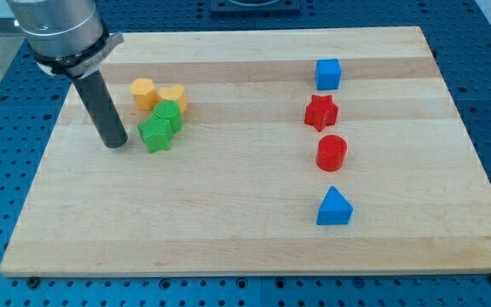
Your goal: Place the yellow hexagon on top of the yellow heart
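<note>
Wooden board (pixel 228 230), orange-yellow hexagon (pixel 143 93) upright

Two green blocks sit at the view's left, touching each other: a green star (pixel 154 134) in front and a green block (pixel 170 114) of unclear shape just behind it. On the view's right runs a loose column, each block apart from the next — a blue cube (pixel 328 74) at the top, then a red star (pixel 320 112), a red cylinder (pixel 332 153), and a blue triangle (pixel 334 207) lowest — all resting on the wooden board (pixel 228 222)
</note>
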